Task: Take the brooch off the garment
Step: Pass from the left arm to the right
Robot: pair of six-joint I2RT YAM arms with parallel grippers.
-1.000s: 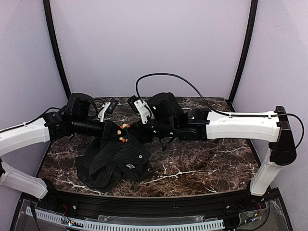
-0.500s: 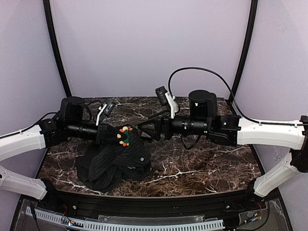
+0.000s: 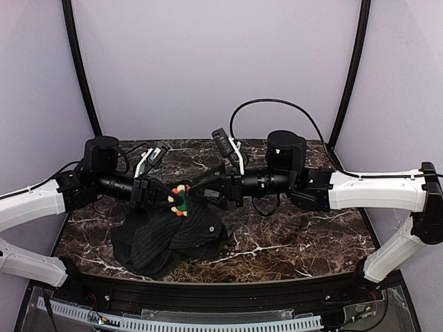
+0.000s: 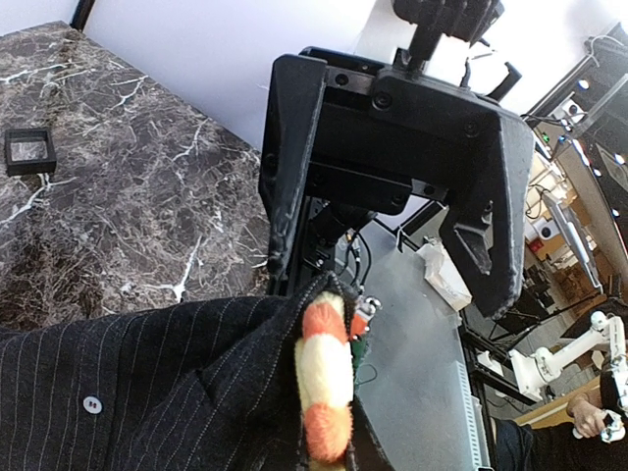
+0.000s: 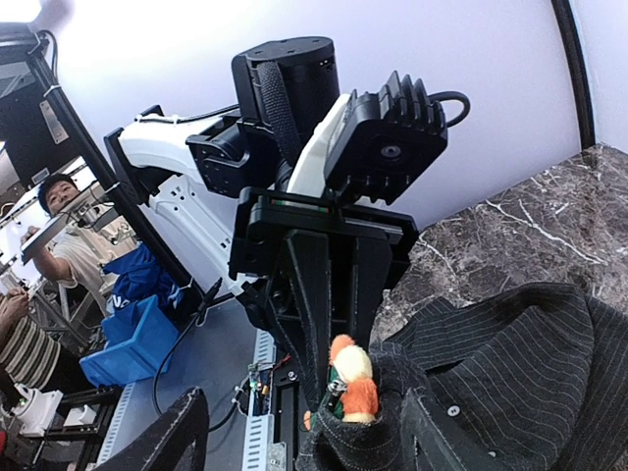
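The brooch (image 3: 180,201), orange and cream petals with red and green, sits on a raised fold of the black pinstriped garment (image 3: 166,238). My left gripper (image 3: 160,199) is shut on that fold just left of the brooch and holds it off the table. My right gripper (image 3: 201,192) is open and level with the brooch, just to its right. In the right wrist view the brooch (image 5: 351,388) lies between my wide-open fingers (image 5: 179,434), in front of the left gripper (image 5: 339,358). In the left wrist view the brooch (image 4: 326,383) shows edge-on, facing the open right gripper (image 4: 388,280).
A small black square box (image 4: 29,150) lies on the marble table (image 3: 291,235) at the back right. The rest of the garment is heaped at the front left. Black frame posts (image 3: 349,76) stand at both back corners.
The right arm drew back to the right with its wrist rolled over, then came in again toward the brooch with open jaws. The left gripper kept its hold on the raised fold.
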